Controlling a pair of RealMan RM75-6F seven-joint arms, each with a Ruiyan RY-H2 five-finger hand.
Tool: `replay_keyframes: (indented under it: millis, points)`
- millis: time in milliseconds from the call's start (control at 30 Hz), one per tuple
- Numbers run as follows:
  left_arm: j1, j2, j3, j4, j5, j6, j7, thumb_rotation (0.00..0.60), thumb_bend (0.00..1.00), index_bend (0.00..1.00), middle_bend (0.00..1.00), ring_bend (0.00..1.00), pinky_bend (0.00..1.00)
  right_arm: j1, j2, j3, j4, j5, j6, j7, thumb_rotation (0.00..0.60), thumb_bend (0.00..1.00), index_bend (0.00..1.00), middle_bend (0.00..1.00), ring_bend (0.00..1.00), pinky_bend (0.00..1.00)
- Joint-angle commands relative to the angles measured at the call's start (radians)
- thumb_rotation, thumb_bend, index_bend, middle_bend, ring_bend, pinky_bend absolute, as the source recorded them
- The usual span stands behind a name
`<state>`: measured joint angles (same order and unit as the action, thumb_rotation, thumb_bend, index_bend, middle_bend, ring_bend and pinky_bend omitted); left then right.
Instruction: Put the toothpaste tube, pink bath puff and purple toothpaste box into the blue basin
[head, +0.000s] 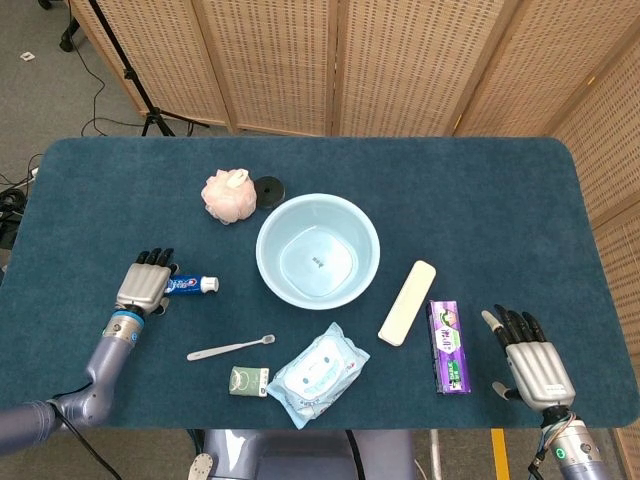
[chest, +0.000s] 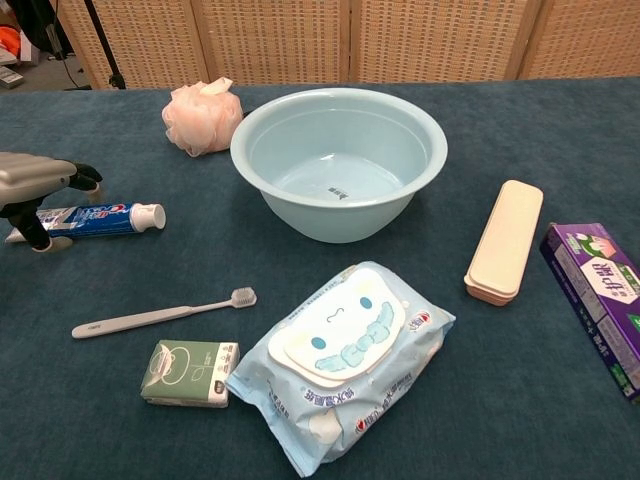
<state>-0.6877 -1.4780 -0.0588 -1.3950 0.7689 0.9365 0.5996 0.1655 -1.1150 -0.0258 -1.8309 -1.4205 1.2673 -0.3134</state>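
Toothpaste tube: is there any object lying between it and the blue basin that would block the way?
Nothing visible does. The toothpaste tube lies left of the blue basin with only bare table cloth between its white cap and the basin wall. The toothbrush lies nearer the robot, off that path. The left robot hand is over the tube's tail end.

Blue table (head: 480, 190) with basin (head: 318, 250), toiletries.

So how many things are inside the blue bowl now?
0. The blue basin is empty; the toothpaste tube, pink bath puff and purple toothpaste box all lie outside it.
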Motion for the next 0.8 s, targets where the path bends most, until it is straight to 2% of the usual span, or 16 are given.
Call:
replay_keyframes:
  millis: [33, 133, 300, 467, 667, 800]
  points:
    - [0.003, -0.016, 0.002, 0.018, 0.012, 0.006, -0.008, 0.600, 0.37, 0.40, 0.17, 0.08, 0.16, 0.001, -0.001, 0.000, 0.000, 0.001, -0.002, 0.000, 0.600, 0.16, 0.02, 0.00, 0.00, 0.00]
    - [0.008, -0.033, 0.002, 0.035, 0.037, 0.040, -0.002, 0.600, 0.38, 0.44, 0.25, 0.15, 0.21, 0.002, -0.001, -0.001, 0.000, 0.002, -0.005, 0.000, 0.600, 0.16, 0.02, 0.00, 0.00, 0.00]
    - [0.027, -0.071, -0.008, 0.073, 0.101, 0.116, -0.022, 0.600, 0.42, 0.59, 0.36, 0.28, 0.31, 0.002, 0.000, 0.000, -0.002, 0.002, -0.004, 0.002, 0.600, 0.16, 0.02, 0.00, 0.00, 0.00]
    - [0.036, -0.072, -0.019, 0.089, 0.127, 0.132, -0.034, 0.600, 0.43, 0.66, 0.40, 0.31, 0.33, 0.002, 0.001, -0.001, -0.002, 0.003, -0.005, 0.004, 0.600, 0.16, 0.02, 0.00, 0.00, 0.00]
    - [0.038, -0.047, -0.040, 0.077, 0.139, 0.130, -0.047, 0.600, 0.44, 0.67, 0.40, 0.32, 0.33, 0.003, 0.000, -0.001, -0.003, 0.004, -0.006, 0.003, 0.600, 0.16, 0.02, 0.00, 0.00, 0.00]
    - [0.019, 0.002, -0.073, 0.021, 0.136, 0.116, -0.038, 0.600, 0.44, 0.67, 0.40, 0.32, 0.33, 0.005, -0.003, -0.003, -0.004, 0.005, -0.011, -0.001, 0.600, 0.16, 0.02, 0.00, 0.00, 0.00]
